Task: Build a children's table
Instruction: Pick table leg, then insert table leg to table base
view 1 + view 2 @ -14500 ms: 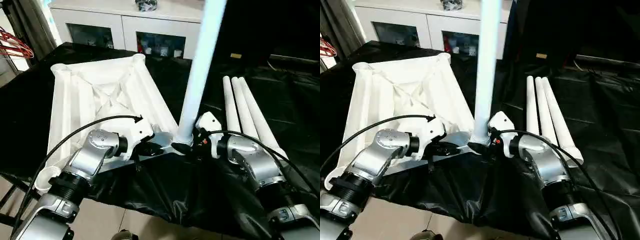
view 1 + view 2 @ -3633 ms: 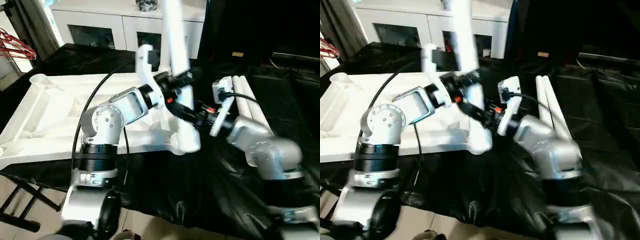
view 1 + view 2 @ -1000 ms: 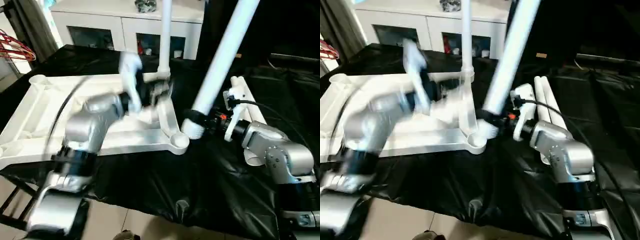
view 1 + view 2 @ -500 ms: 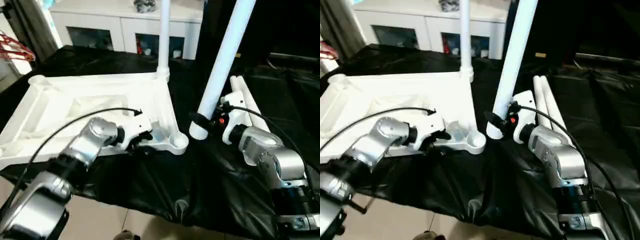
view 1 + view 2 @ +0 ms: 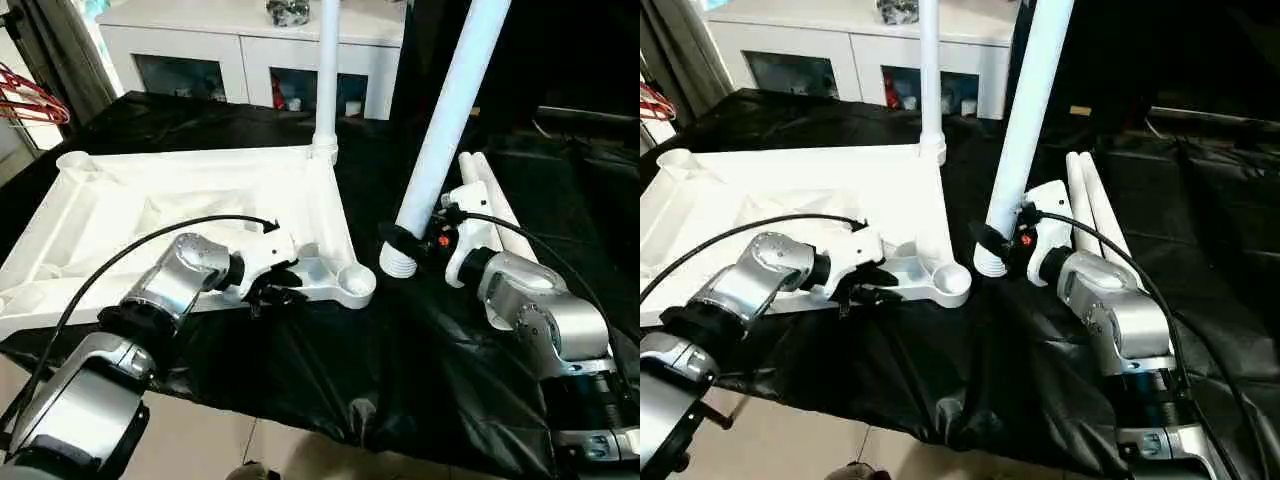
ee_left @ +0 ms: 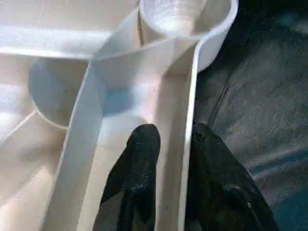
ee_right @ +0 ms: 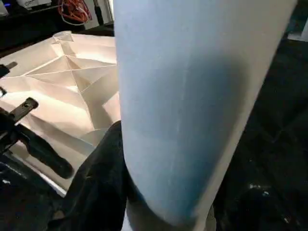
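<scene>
The white tabletop (image 5: 120, 200) lies underside up on the black-covered table. One white leg (image 5: 327, 70) stands upright in its far right corner socket. My right gripper (image 5: 398, 240) is shut on a second leg (image 5: 450, 110), held nearly upright. Its flared end (image 5: 398, 262) hangs just right of the near right corner socket (image 5: 355, 283). My left gripper (image 5: 275, 292) sits at the tabletop's near rim. In the left wrist view one finger (image 6: 142, 159) is inside the rim wall and the other is outside, closing on it. Two more legs (image 5: 492, 195) lie on the table at the right.
A white cabinet (image 5: 250, 40) stands behind the table. Red hangers (image 5: 30, 95) hang at the far left. The black cover (image 5: 380, 370) drapes over the table's front edge, close below the tabletop's near rim. Bare cover shows between the held leg and the lying legs.
My left arm swung down from above the tabletop to its near rim, and the fingers are closing around the rim wall. The held leg stands more upright, its lower end close beside the near right socket.
</scene>
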Robot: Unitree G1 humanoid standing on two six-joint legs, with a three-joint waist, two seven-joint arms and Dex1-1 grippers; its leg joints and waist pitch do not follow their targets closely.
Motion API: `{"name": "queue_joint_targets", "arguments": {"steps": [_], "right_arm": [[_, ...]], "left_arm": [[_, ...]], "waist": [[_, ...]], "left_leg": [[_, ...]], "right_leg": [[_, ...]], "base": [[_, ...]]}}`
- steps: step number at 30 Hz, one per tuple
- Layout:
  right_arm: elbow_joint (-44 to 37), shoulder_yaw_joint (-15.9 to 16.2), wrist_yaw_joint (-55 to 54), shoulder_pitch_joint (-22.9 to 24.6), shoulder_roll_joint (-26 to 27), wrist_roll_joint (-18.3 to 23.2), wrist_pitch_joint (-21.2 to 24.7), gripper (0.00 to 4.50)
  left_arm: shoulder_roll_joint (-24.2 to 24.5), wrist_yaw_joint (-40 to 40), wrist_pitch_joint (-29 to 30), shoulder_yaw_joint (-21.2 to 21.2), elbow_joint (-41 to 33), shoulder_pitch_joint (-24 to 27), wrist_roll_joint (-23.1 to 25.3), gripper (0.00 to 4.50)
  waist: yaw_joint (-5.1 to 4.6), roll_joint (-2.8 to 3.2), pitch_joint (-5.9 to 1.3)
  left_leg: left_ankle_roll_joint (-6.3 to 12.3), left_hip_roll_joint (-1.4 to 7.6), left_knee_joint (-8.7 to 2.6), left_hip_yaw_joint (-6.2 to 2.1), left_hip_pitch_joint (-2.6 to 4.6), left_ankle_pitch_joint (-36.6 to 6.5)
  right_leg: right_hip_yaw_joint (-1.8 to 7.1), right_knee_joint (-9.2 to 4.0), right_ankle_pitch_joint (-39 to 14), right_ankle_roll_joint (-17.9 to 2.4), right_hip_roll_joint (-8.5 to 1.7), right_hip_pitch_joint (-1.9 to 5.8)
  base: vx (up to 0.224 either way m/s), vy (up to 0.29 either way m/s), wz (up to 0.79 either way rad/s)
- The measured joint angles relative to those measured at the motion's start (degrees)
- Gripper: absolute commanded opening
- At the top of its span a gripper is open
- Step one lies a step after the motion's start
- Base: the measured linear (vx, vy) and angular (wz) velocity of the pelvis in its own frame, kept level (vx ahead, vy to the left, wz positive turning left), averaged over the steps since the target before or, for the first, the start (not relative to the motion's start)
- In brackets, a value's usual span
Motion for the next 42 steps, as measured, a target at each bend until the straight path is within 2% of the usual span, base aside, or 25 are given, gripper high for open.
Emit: {"name": "queue_joint_targets", "arguments": {"steps": [12, 18, 23, 29, 42], "right_arm": [[0.0, 0.0, 0.57, 0.0, 0.01, -0.02, 0.0, 1.88], [-0.01, 0.24, 0.63, 0.11, 0.4, -0.03, 0.11, 1.88], [-0.01, 3.95, 0.54, 1.08, 2.14, -1.89, 0.1, 1.88], [0.7, 5.4, 0.76, 1.06, 2.02, -3.46, -1.36, 1.88], [7.44, 4.16, 0.0, -1.55, 3.03, -4.48, -5.53, 1.88]], "left_arm": [[-0.7, -2.03, -1.16, 1.16, 2.5, -0.77, 0.06, 0.06], [-2.55, -1.79, 1.09, 2.43, 1.86, -0.73, 0.03, 0.0], [-6.88, 4.22, 5.46, 3.82, -2.84, 1.99, -0.17, 0.0], [-7.43, 7.02, 6.93, 3.64, -7.83, 4.87, 0.73, 0.0], [-7.29, 8.04, 9.52, 4.08, -12.41, 7.09, 1.28, 0.0]], "waist": [[-0.14, 0.01, 0.0], [-0.37, 0.02, 0.01], [-0.13, 0.08, -0.02], [-0.26, 0.12, -0.05], [-0.28, 0.11, -0.06]], "left_leg": [[0.0, 0.0, 0.0, 0.01, 0.03, 0.0], [0.0, 0.0, -0.04, 0.02, 0.02, 0.0], [0.01, 0.0, -0.03, 0.03, 0.02, 0.0], [0.0, 0.0, -0.07, 0.05, 0.18, 0.0], [0.01, 0.0, -0.07, 0.07, 0.16, -0.01]], "right_leg": [[0.01, -0.01, 0.04, -0.06, 0.0, 0.0], [0.0, -0.02, 0.03, -0.05, 0.0, -0.04], [0.0, -0.05, 0.02, -0.06, -0.01, -0.02], [0.01, -0.02, -0.04, 0.04, -0.02, 0.06], [0.03, -0.06, -0.04, 0.03, -0.02, 0.08]], "base": [[0.0, 0.0, 0.0], [0.0, 0.0, 0.0], [0.0, 0.0, 0.0], [0.0, 0.0, 0.0], [0.0, 0.0, 0.0]]}}
